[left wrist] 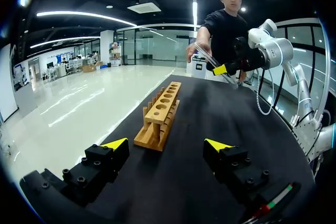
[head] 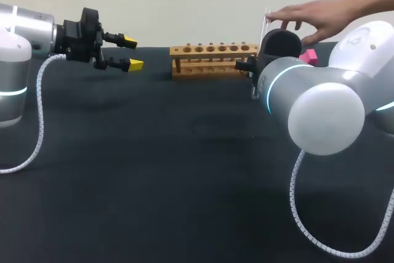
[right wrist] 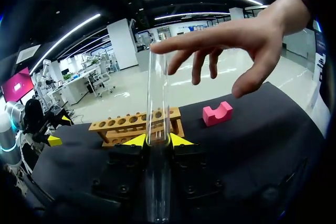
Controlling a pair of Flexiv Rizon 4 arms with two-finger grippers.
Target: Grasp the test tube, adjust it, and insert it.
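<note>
- Far left: left arm (head: 28,32), smooth silver and white casing with a thin lit cyan ring, a white coiled cable (head: 40,115) hanging from it down to the table.
- Left gripper (head: 132,53): black, blocky, bolted metal body with two wedge-shaped yellow tips, held level above the table and aimed toward the rack; jaws spread wide, gripping nothing.
- Underneath everything: table (head: 154,183), flat, covered in matte black.
- Middle, toward the far edge: test tube rack (head: 212,60), pale bare wood, long and low, two tiers, a single row of round holes along the top board; standing on the table, well apart from the left gripper.
- Just right of the rack: test tube (right wrist: 157,93), clear, smooth, a slim cylinder with an open rim on top, held upright above the table, outside the rack.
- Right gripper (right wrist: 157,141): black body, yellow tips pressed against the tube's lower part from both sides, jaws clenched on it.
- Person's hand (head: 314,16): reaching over the table from the far right, fingers spread and curved downward, index fingertip at the tube's top rim.
- Near the hand, on the table: pink block (right wrist: 217,114), small, matte, with a rounded notch cut into its top.
- Right foreground: right arm (head: 326,109), big glossy white rounded joint with a lit cyan ring, hiding most of its own gripper in the head view.
</note>
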